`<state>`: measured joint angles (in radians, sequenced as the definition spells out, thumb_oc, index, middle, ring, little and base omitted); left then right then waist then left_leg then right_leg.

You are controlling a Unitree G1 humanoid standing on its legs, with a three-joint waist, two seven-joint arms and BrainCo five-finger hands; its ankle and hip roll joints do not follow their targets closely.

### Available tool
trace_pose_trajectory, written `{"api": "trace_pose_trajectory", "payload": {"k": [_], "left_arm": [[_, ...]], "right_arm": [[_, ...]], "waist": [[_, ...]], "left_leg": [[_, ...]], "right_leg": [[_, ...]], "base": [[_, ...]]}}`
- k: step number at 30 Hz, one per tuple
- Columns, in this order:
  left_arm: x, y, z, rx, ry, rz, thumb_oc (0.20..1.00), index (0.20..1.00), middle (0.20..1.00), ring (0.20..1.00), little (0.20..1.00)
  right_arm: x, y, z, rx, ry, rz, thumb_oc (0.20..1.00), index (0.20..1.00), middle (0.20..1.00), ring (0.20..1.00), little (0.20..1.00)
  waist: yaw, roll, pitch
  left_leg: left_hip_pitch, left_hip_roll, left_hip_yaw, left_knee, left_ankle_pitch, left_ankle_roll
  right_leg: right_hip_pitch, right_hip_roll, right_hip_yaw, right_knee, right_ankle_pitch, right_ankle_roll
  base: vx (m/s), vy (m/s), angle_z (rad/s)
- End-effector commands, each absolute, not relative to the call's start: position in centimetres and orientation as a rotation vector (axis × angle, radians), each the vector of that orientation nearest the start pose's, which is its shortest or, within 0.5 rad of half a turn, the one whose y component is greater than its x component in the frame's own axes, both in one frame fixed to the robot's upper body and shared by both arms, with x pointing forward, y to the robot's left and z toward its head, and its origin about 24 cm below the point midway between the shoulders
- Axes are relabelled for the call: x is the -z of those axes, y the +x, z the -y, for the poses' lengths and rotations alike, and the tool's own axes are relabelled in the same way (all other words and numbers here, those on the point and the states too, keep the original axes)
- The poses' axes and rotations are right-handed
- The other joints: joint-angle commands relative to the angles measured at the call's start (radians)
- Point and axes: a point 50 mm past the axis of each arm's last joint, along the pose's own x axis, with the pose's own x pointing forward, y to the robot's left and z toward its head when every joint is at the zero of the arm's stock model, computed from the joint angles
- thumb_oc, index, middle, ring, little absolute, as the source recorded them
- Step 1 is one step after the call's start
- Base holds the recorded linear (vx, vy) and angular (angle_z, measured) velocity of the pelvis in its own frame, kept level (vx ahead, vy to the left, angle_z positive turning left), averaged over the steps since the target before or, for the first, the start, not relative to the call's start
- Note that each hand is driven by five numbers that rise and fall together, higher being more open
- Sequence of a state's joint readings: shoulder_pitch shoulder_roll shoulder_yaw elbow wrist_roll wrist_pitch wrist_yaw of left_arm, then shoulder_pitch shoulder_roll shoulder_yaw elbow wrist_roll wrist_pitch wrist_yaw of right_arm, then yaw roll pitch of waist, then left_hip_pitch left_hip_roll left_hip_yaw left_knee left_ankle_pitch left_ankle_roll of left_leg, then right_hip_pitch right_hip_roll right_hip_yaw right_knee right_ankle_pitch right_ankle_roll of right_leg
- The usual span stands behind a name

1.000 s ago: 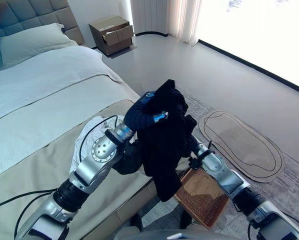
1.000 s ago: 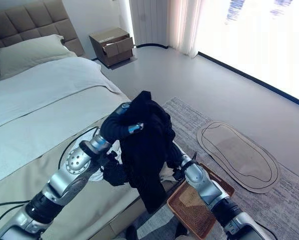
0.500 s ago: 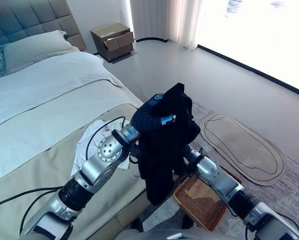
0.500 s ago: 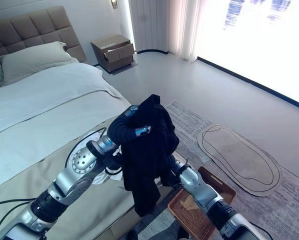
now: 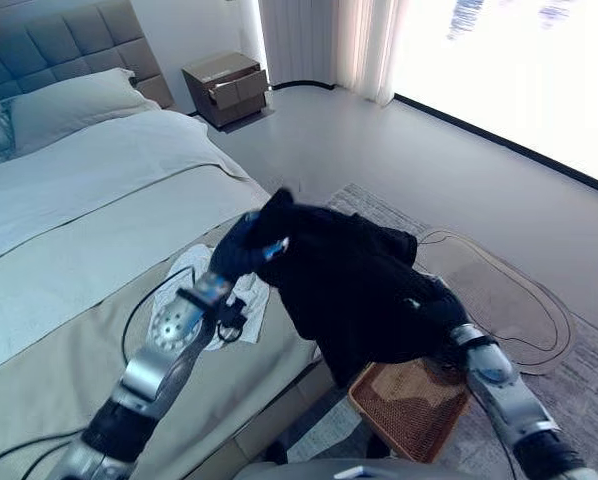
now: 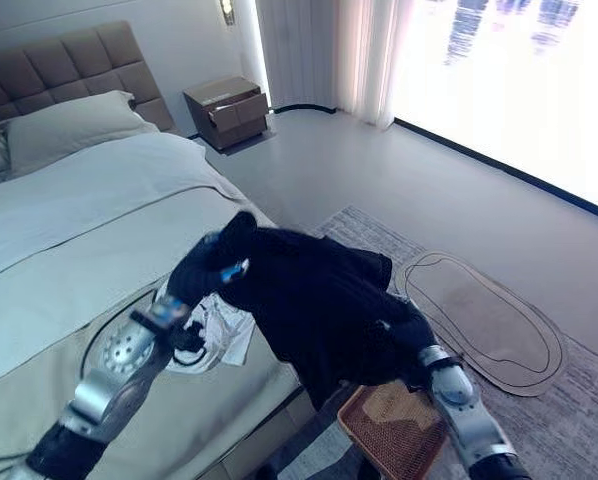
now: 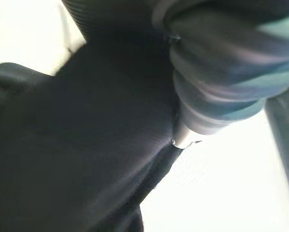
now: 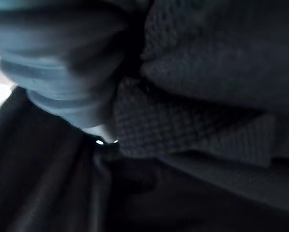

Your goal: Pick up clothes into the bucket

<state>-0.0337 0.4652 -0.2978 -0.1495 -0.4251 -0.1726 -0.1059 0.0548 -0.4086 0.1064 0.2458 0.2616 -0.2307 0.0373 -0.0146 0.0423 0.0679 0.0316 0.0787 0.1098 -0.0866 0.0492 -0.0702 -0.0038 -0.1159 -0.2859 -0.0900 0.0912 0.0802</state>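
Black garment [image 5: 354,290] hanging stretched between both hands, above the bed [image 5: 69,230] edge and the brown woven basket [image 5: 404,405] on the floor. Left hand [image 5: 241,245] gripping the upper corner, fingers curled into cloth. Right hand [image 5: 441,312] wrapped under fabric, gripping the garment. White cloth [image 5: 194,290] lying on the bed.

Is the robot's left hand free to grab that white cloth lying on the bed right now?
Probably not yet. The left hand is caught up in the black garment, held above the white cloth, so it would have to let go of that first, leaving it in the right hand.
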Motion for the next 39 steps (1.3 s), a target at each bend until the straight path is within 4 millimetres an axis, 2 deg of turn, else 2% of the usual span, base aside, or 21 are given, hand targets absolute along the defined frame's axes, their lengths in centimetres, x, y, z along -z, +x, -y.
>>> {"api": "trace_pose_trajectory", "payload": {"k": [1, 2, 9, 10, 11, 14, 17, 19, 22, 25, 26, 29, 30, 31, 32, 33, 35, 36, 39], "left_arm": [[-10.3, 26.0, -17.2, 0.308, 0.053, 0.321, 1.0, 1.0, 1.0, 1.0, 1.0], [-8.8, 25.8, -17.1, 0.312, 0.021, 0.253, 1.0, 1.0, 1.0, 1.0, 1.0], [-4.9, 24.1, -18.5, 0.271, 0.065, 0.092, 1.0, 1.0, 1.0, 1.0, 1.0], [-4.9, 24.1, -18.5, 0.271, 0.065, 0.092, 1.0, 1.0, 1.0, 1.0, 1.0], [-3.5, 23.5, -19.3, 0.234, 0.083, 0.029, 1.0, 1.0, 1.0, 1.0, 1.0], [-1.0, 22.4, -20.8, 0.143, 0.078, -0.076, 1.0, 1.0, 1.0, 1.0, 1.0], [-0.2, 21.7, -21.8, 0.1, 0.102, -0.11, 1.0, 1.0, 1.0, 1.0, 1.0], [0.9, 20.5, -22.8, 0.041, 0.087, -0.162, 1.0, 1.0, 1.0, 1.0, 1.0], [1.3, 19.6, -23.9, -0.002, 0.105, -0.177, 1.0, 1.0, 1.0, 1.0, 1.0], [1.2, 19.4, -24.5, -0.039, 0.098, -0.168, 1.0, 1.0, 1.0, 1.0, 1.0], [0.5, 19.6, -24.9, -0.08, 0.08, -0.118, 1.0, 1.0, 1.0, 1.0, 1.0], [-1.3, 20.5, -25.1, -0.115, 0.096, -0.017, 1.0, 1.0, 1.0, 1.0, 1.0], [-1.4, 20.6, -25.1, -0.115, 0.096, -0.015, 1.0, 1.0, 1.0, 1.0, 1.0], [-2.9, 21.2, -25.2, -0.154, 0.094, 0.07, 1.0, 1.0, 1.0, 1.0, 1.0], [-3.6, 21.5, -25.3, -0.181, 0.084, 0.111, 1.0, 1.0, 1.0, 1.0, 1.0], [-3.6, 21.6, -25.3, -0.181, 0.084, 0.113, 1.0, 1.0, 1.0, 1.0, 1.0], [-5.6, 22.2, -25.3, -0.239, 0.06, 0.229, 1.0, 1.0, 1.0, 1.0, 1.0], [-5.7, 22.2, -25.3, -0.24, 0.06, 0.229, 1.0, 1.0, 1.0, 1.0, 1.0], [-7.8, 22.8, -24.9, -0.295, 0.017, 0.351, 1.0, 1.0, 1.0, 1.0, 1.0]], "right_arm": [[-2.5, 23.5, 24.8, 0.114, -0.111, 0.013, 0.2, 0.2, 0.2, 0.2, 0.2], [-2.8, 23.5, 25.2, 0.138, -0.105, 0.03, 0.2, 0.2, 0.2, 0.2, 0.2], [-3.8, 23.4, 26.6, 0.249, -0.043, 0.093, 0.2, 0.2, 0.2, 0.2, 0.2], [-3.8, 23.4, 26.6, 0.25, -0.043, 0.093, 0.2, 0.2, 0.2, 0.2, 0.2], [-4.0, 23.4, 26.9, 0.274, -0.034, 0.103, 0.2, 0.2, 0.2, 0.2, 0.2], [-4.5, 23.4, 27.7, 0.323, -0.014, 0.129, 0.2, 0.2, 0.2, 0.2, 0.2], [-5.3, 23.4, 28.0, 0.334, -0.013, 0.167, 0.2, 0.2, 0.2, 0.2, 0.2], [-6.5, 23.4, 28.7, 0.374, -0.002, 0.227, 0.2, 0.2, 0.2, 0.2, 0.2], [-7.7, 23.3, 29.3, 0.41, 0.008, 0.285, 0.2, 0.2, 0.2, 0.2, 0.2], [-8.1, 23.2, 29.8, 0.429, -0.017, 0.299, 0.2, 0.2, 0.2, 0.2, 0.2], [-9.0, 23.3, 29.9, 0.431, -0.053, 0.331, 0.2, 0.2, 0.2, 0.2, 0.2], [-9.8, 23.6, 30.1, 0.455, -0.055, 0.369, 0.2, 0.2, 0.2, 0.2, 0.2], [-9.9, 23.7, 30.1, 0.455, -0.055, 0.371, 0.2, 0.2, 0.2, 0.2, 0.2], [-9.9, 24.0, 30.1, 0.49, -0.026, 0.383, 0.2, 0.2, 0.2, 0.2, 0.2], [-9.9, 24.3, 30.0, 0.514, -0.013, 0.388, 0.2, 0.2, 0.2, 0.2, 0.2], [-9.9, 24.4, 30.0, 0.514, -0.012, 0.39, 0.2, 0.2, 0.2, 0.2, 0.2], [-9.8, 25.3, 29.8, 0.554, 0.006, 0.387, 0.2, 0.2, 0.2, 0.2, 0.2], [-9.8, 25.3, 29.8, 0.554, 0.006, 0.388, 0.2, 0.2, 0.2, 0.2, 0.2], [-9.7, 26.5, 29.7, 0.611, 0.044, 0.38, 0.2, 0.2, 0.2, 0.2, 0.2]], "waist": [[-0.018, -0.065, -0.017], [-0.02, -0.066, -0.017], [-0.019, -0.068, -0.015], [-0.018, -0.068, -0.015], [-0.017, -0.067, -0.013], [-0.014, -0.065, -0.011], [-0.012, -0.065, -0.006], [-0.008, -0.062, 0.006], [-0.007, -0.057, 0.026], [-0.003, -0.054, 0.049], [0.001, -0.05, 0.091], [0.003, -0.041, 0.158], [0.002, -0.041, 0.158], [0.001, -0.031, 0.208], [0.001, -0.025, 0.232], [0.0, -0.025, 0.23], [0.003, -0.018, 0.268], [0.004, -0.018, 0.265], [0.003, -0.012, 0.284]], "left_leg": [[-0.033, 0.055, 0.058, 0.031, 0.006, -0.006], [-0.033, 0.055, 0.058, 0.031, 0.006, -0.006], [-0.034, 0.057, 0.062, 0.032, 0.004, -0.004], [-0.034, 0.057, 0.062, 0.032, 0.004, -0.004], [-0.035, 0.058, 0.065, 0.033, 0.003, -0.004], [-0.042, 0.057, 0.072, 0.038, 0.001, -0.003], [-0.047, 0.056, 0.074, 0.045, -0.003, -0.001], [-0.057, 0.053, 0.074, 0.058, -0.008, 0.001], [-0.074, 0.045, 0.07, 0.078, -0.016, 0.004], [-0.095, 0.04, 0.063, 0.1, -0.021, 0.005], [-0.135, 0.037, 0.053, 0.139, -0.026, 0.006], [-0.204, 0.035, 0.039, 0.196, -0.036, 0.007], [-0.209, 0.036, 0.038, 0.202, -0.037, 0.007], [-0.263, 0.038, 0.03, 0.248, -0.044, 0.011], [-0.301, 0.045, 0.028, 0.291, -0.061, 0.014], [-0.309, 0.044, 0.029, 0.294, -0.058, 0.015], [-0.409, 0.057, 0.028, 0.378, -0.084, 0.02], [-0.415, 0.058, 0.029, 0.382, -0.086, 0.021], [-0.556, 0.069, 0.024, 0.453, -0.096, 0.025]], "right_leg": [[0.075, -0.113, -0.022, 0.02, -0.024, 0.107], [0.075, -0.113, -0.021, 0.021, -0.024, 0.107], [0.067, -0.109, -0.014, 0.018, -0.022, 0.107], [0.067, -0.109, -0.014, 0.018, -0.022, 0.107], [0.063, -0.109, -0.009, 0.018, -0.021, 0.107], [0.055, -0.11, -0.003, 0.017, -0.018, 0.107], [0.049, -0.112, 0.0, 0.019, -0.018, 0.108], [0.042, -0.119, 0.0, 0.03, -0.02, 0.109], [0.033, -0.13, -0.002, 0.051, -0.026, 0.11], [0.02, -0.14, -0.004, 0.07, -0.029, 0.109], [-0.005, -0.15, -0.007, 0.094, -0.033, 0.107], [-0.065, -0.165, -0.006, 0.142, -0.038, 0.102], [-0.07, -0.165, -0.006, 0.147, -0.04, 0.102], [-0.134, -0.177, 0.007, 0.2, -0.046, 0.097], [-0.18, -0.184, 0.021, 0.249, -0.06, 0.092], [-0.188, -0.185, 0.023, 0.25, -0.058, 0.091], [-0.3, -0.184, 0.056, 0.335, -0.081, 0.08], [-0.307, -0.184, 0.058, 0.339, -0.083, 0.08], [-0.463, -0.184, 0.087, 0.427, -0.104, 0.067]], "base": [[0.0, 0.0, 0.0], [0.0, 0.0, 0.0], [0.0, 0.0, 0.0], [-0.01, -0.008, -0.03], [-0.02, -0.007, -0.04], [-0.02, -0.003, -0.13], [-0.01, 0.003, -0.08], [0.0, 0.0, 0.0], [-0.01, 0.004, 0.0], [-0.08, 0.005, 0.01], [-0.2, 0.002, 0.01], [-0.19, -0.005, 0.04], [-0.22, -0.008, -0.01], [-0.22, -0.003, -0.02], [-0.23, -0.002, 0.01], [-0.13, -0.005, 0.04], [-0.15, -0.02, -0.01], [-0.13, -0.016, -0.09], [-0.13, -0.028, -0.03]]}}
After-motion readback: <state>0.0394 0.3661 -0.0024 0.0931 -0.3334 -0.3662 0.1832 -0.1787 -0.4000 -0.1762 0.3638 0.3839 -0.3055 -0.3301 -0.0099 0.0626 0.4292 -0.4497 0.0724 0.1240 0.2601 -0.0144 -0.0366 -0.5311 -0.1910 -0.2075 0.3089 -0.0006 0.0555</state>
